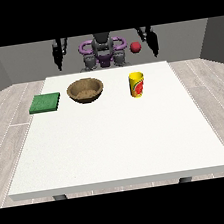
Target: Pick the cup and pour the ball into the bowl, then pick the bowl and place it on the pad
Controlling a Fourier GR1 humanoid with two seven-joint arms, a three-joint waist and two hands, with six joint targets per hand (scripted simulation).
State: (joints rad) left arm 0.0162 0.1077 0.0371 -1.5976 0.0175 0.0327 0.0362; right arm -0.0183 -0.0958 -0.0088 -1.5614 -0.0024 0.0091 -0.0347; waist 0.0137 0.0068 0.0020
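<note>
Nothing picked yet — my robot hand (150,40), its fingers unreadable, hangs behind the yellow cup (137,84); next, reach down and grasp it.

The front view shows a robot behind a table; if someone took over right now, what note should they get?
Hand at the view's right and hand at the view's left: both raised by the robot's shoulders, holding nothing.
Small red ball: in the air above the table's far edge, not in the cup.
Yellow cup with red marking: upright on the white table.
Brown wooden bowl: left of the cup.
Green square pad: left of the bowl.
Done: nothing. Left: pour, then move bowl onto pad.
</note>
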